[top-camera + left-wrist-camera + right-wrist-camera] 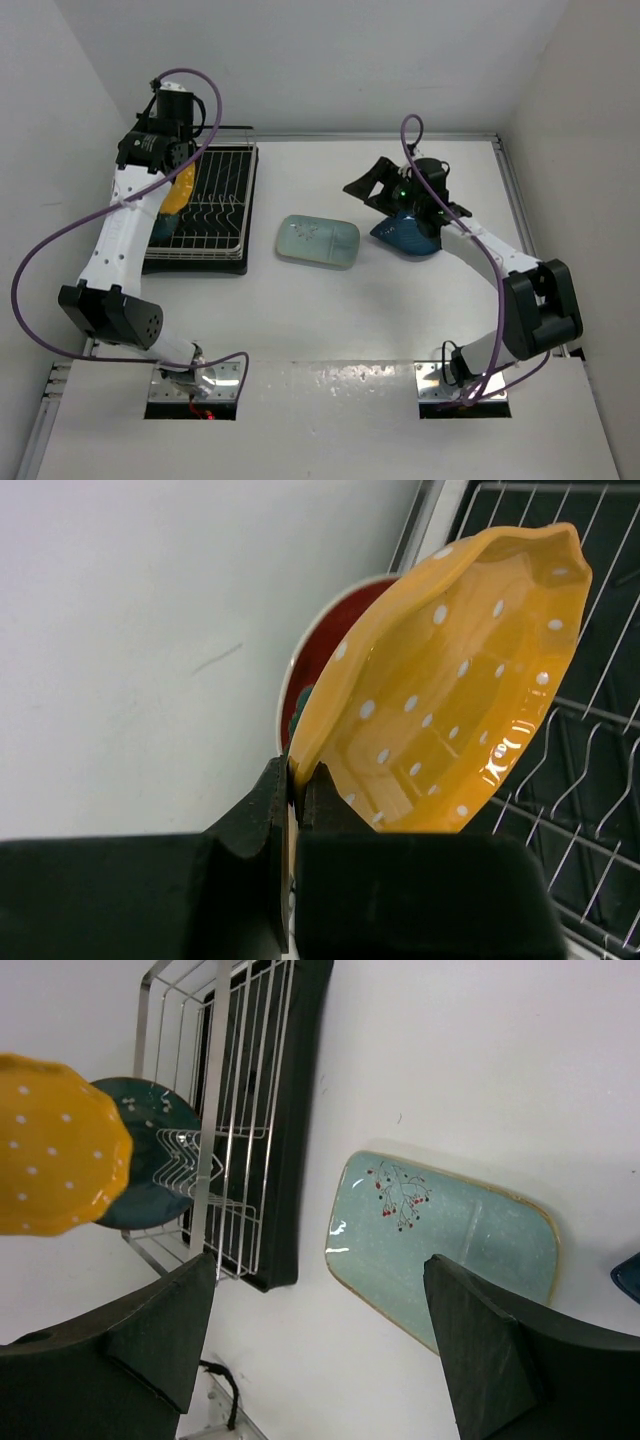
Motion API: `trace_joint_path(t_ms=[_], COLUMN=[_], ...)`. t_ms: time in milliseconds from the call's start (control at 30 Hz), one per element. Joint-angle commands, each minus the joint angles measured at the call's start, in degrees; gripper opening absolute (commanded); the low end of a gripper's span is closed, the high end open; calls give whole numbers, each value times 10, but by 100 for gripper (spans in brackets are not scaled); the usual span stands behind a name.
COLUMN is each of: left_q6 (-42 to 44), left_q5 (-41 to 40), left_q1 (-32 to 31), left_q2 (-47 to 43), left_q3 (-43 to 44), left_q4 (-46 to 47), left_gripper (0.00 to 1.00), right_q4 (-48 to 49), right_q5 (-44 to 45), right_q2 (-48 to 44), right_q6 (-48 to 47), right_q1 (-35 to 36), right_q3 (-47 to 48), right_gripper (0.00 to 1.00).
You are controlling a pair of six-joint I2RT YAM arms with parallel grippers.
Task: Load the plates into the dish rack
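The left jaws pinch the yellow scalloped plate (450, 700) by its rim, on edge above the dish rack's (225, 210) left side, while the right jaws gape empty.

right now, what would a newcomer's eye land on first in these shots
The yellow dotted plate, pinched by its rim in the left gripper over the left side of the dish rack, is brightest. Next comes the pale blue rectangular plate, lying flat on the table beside the rack, with the right gripper open near it.
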Motion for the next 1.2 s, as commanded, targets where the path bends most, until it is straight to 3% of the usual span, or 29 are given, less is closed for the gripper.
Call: trace_joint_path(t_ms=[0,367,500,833,1167], left_q6=[-32,-59,-66,41,114], left_q5=[-49,-132,-161,-255,-261], left_q1=[-2,-2,-2,-31,-37], left_q2=[-62,-62,-68,-90,-95], left_q3=[-9,-45,-113,-248,-336], left_q4=[79,115,155,347,456], left_gripper=[0,0,0,0,0], right_q4=[3,-38,-49,-58,-65], right_q5=[13,114,131,127,136], right_q2=[-23,-138,-166,-167,-172], right_q6=[-14,-92,-106,-100,-103], right_q1=[9,27,19,14,12], right_q3=[16,-88,-110,-113,-111], right_gripper=[84,84,84,84,84])
